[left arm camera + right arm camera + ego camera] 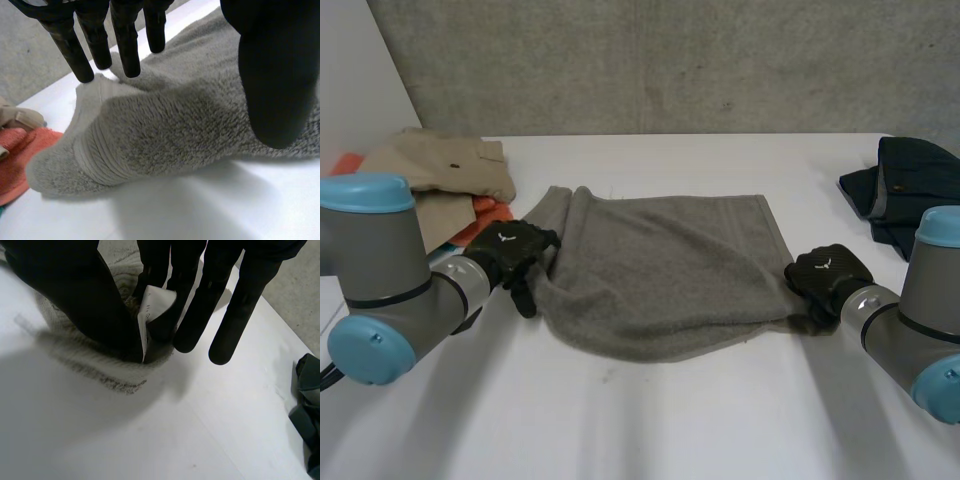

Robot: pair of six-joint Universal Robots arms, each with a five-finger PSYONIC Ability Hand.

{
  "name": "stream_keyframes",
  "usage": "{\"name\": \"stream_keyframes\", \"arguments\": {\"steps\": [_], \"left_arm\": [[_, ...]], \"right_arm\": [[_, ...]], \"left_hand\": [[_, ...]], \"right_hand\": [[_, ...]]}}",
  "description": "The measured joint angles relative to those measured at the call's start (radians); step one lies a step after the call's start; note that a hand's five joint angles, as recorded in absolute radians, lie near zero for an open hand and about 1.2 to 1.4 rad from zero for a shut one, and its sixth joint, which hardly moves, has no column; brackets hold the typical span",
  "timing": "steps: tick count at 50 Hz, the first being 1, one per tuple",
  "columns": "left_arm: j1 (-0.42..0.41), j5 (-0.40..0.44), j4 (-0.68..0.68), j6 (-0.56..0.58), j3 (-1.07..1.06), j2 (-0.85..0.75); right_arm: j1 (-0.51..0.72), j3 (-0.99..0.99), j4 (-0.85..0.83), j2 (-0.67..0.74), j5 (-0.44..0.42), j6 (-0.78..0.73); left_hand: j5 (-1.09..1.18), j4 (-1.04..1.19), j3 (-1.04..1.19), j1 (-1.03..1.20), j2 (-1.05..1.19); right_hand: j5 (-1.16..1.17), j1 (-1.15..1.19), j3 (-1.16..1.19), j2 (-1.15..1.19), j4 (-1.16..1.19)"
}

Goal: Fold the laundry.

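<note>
- Though nowhere near finished, looking at a grey towel (660, 270) spread across the middle of the white table (650, 420), rumpled and rolled up along its left edge, with a curving near edge.
- Over to the left hand (510, 250): parked at that bunched left edge, with fingers (127, 45) straight and reaching over the cloth and thumb (275, 75) well apart from them. Relaxed and pinching nothing, just straddling the raised hem.
- Across to the right hand (825, 272): clamped on the towel's near right corner, squeezing cloth and a white label (156, 302) between thumb and nearest finger, with the other fingers straight alongside.
- Hard to say whether doubled over already. No neat, squared fold to be seen, so calling it early days, with one corner secured and the left side not yet taken.
- Left to do, by this reckoning: get a real grip on the left side, carry an edge across, flatten, then fold again.
- Waiting in the wings: a beige garment (450, 165) and an orange cloth (485, 215) heaped at the far left, plus a dark blue garment (910, 180) at the far right, all unfolded. Plenty of laundry to go.
</note>
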Motion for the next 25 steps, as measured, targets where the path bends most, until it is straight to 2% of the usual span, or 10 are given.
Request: {"name": "stream_keyframes", "arguments": {"steps": [2, 4, 6, 7, 9, 11, 15, 25], "left_arm": [[0.001, 0.000, -0.005, 0.001, 0.015, -0.019], [0.001, 0.000, -0.016, 0.002, 0.032, -0.037], [0.002, -0.002, -0.025, 0.003, 0.045, -0.047], [0.002, -0.003, -0.027, 0.003, 0.048, -0.048], [0.003, -0.010, -0.039, 0.002, 0.060, -0.050], [0.004, -0.024, -0.056, 0.000, 0.068, -0.040], [0.005, -0.048, -0.095, -0.011, 0.067, 0.011], [0.016, -0.028, -0.169, -0.103, -0.008, 0.349]], "right_arm": [[-0.002, 0.003, 0.000, -0.007, -0.011, 0.010], [-0.003, 0.011, 0.003, -0.023, -0.027, 0.021], [-0.005, 0.020, 0.009, -0.045, -0.044, 0.028], [-0.006, 0.022, 0.011, -0.050, -0.047, 0.029], [-0.010, 0.030, 0.030, -0.080, -0.063, 0.029], [-0.017, 0.036, 0.067, -0.121, -0.078, 0.022], [-0.032, 0.033, 0.148, -0.192, -0.091, -0.005], [-0.091, -0.060, 0.341, -0.387, -0.118, -0.085]], "left_hand": [[0.059, 0.064, 0.060, 0.076, 0.004], [0.357, 0.368, 0.365, 0.408, 0.203], [0.418, 0.430, 0.429, 0.471, 0.253], [0.578, 0.593, 0.589, 0.648, 0.434], [0.816, 0.836, 0.829, 0.878, 0.654], [0.869, 0.919, 0.904, 0.887, 0.729], [0.869, 0.925, 0.906, 0.887, 0.730], [0.869, 0.925, 0.915, 0.887, 0.730]], "right_hand": [[0.000, 0.000, 0.003, 0.000, 0.005], [0.001, 0.000, 0.003, 0.000, 0.006], [0.000, 0.000, 0.003, 0.000, 0.006], [0.000, 0.000, 0.003, 0.000, 0.006], [0.001, 0.000, 0.003, 0.000, 0.007], [0.000, 0.000, 0.005, 0.000, 0.007], [0.000, 0.000, 0.006, 0.000, 0.007], [0.001, 0.000, 0.010, 0.000, 0.007]]}}
